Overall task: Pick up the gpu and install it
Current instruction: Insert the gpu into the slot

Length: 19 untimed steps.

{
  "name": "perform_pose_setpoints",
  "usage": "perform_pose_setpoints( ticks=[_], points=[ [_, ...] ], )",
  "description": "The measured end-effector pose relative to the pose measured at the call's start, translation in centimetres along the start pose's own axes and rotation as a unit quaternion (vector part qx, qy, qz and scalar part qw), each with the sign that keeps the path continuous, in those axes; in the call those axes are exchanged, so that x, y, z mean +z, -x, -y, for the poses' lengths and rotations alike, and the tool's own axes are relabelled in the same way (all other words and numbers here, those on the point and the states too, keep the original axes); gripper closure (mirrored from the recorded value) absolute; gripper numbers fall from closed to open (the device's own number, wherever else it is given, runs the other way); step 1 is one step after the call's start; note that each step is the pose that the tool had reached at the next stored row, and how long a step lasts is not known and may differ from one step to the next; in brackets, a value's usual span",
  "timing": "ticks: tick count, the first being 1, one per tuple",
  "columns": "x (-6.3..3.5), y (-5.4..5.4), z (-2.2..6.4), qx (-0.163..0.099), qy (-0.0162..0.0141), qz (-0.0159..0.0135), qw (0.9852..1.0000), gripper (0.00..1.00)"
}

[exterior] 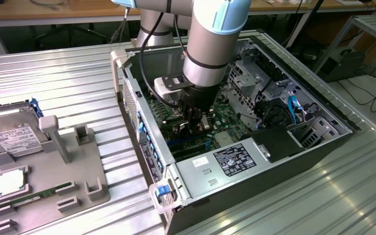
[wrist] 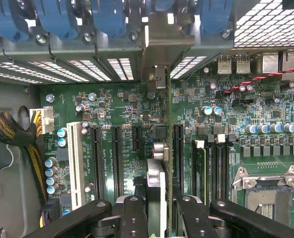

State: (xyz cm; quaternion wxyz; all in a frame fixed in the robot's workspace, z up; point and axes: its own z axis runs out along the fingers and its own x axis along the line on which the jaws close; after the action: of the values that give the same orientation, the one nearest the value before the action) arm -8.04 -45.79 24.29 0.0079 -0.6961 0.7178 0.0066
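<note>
One arm [exterior: 204,54] reaches down into open computer case [exterior: 253,196] lying on ribbed metal table [exterior: 57,78]. Its gripper [exterior: 198,117] sits low over motherboard [wrist: 137,99], claw clenched on gpu [wrist: 169,148], black fingers [wrist: 133,218] on both faces. Gpu stands on edge, running just beside long black slot [wrist: 178,153], silvery bracket [wrist: 163,44] at rear slot wall under blue clips [wrist: 107,20]. Whether card is seated: cannot tell. At exterior view's left, well apart from case, grey holder [exterior: 77,181] carries hard drive [exterior: 11,137] and green memory stick [exterior: 31,196].
</note>
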Motion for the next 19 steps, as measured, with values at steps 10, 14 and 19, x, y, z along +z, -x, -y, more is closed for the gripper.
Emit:
perform_pose_setpoints(
  ticks=[10, 14, 19],
  points=[
    [0.05, 0.08, -0.01, 0.0, 0.0, 0.0005, 1.0, 0.72],
    [0.05, -0.14, -0.04, 0.0, 0.0, 0.0006, 1.0, 0.72],
    [0.04, -0.2, -0.05, 0.0, 0.0, 0.0005, 1.0, 0.72]
  ],
)
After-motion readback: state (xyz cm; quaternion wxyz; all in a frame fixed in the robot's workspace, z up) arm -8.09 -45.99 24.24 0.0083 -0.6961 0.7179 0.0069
